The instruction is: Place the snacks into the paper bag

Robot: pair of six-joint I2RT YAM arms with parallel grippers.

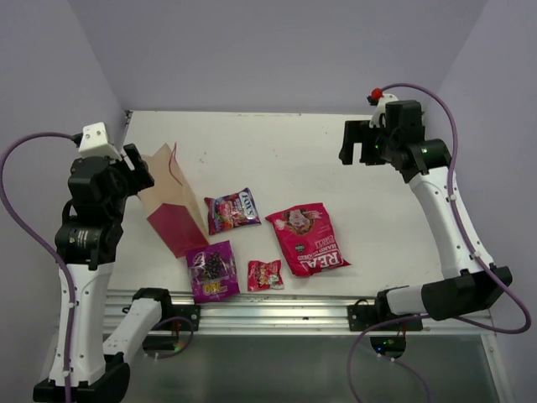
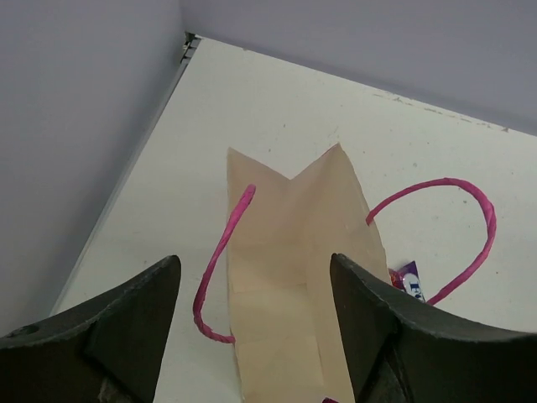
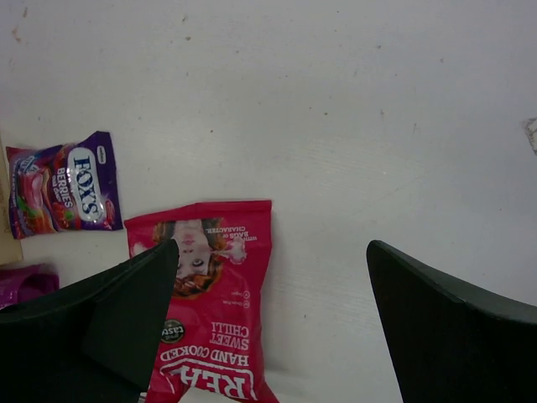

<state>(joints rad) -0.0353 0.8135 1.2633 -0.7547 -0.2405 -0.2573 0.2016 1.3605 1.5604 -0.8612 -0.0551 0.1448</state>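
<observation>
Left gripper [image 1: 136, 170] of mine hangs with its fingers apart, holding nothing, just to the left of the open top of the paper bag [image 1: 172, 210]. Through my left wrist camera I look down at the bag's tan side between my two fingers, and its pink string handles [image 2: 220, 252] loop out to either side. The bag stands at the left side of the table [image 1: 294, 143], with its magenta panel facing the near edge.

My right gripper [image 1: 357, 155] is raised over the far right part of the table, well apart from everything, its fingers spread wide and empty.

All four snacks lie flat on the table, outside the bag. The purple-pink packet [image 1: 232, 210] lies just to the right of the bag. The large pink-red pouch [image 1: 308, 239], lettered "REAL", lies to the right of that packet, and my right wrist camera looks down on it between my fingers. The purple pouch [image 1: 212, 271] with yellow text lies near the bag's base, by the near edge. The small red packet [image 1: 265, 274] lies just beside it on the right, between it and the large pouch.
</observation>
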